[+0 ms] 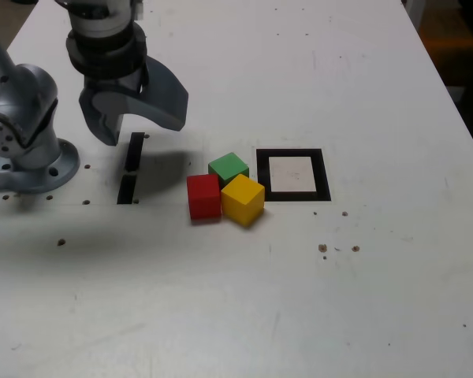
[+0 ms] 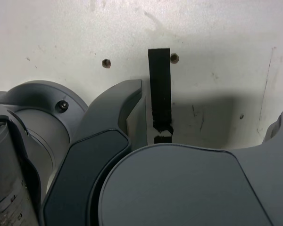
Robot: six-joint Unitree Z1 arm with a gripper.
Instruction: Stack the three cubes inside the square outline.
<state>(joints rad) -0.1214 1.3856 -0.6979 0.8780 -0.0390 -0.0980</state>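
three cubes bunched, touching, just beside the square outline [image 1: 292, 175] on the exterior view's left: red cube [image 1: 203, 196], yellow cube [image 1: 243, 199], green cube [image 1: 228, 167]. pincer [image 1: 130, 110] spread, empty, above the black strips [image 1: 129, 168]. judgement: take yellow first; open bench [image 1: 221, 315] nearside.

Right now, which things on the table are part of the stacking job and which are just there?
Job:
- red cube
- yellow cube
- green cube
- square outline
- gripper, open, empty, above the strips

Not part of it:
- two black strips
- arm base
- screw holes in the table
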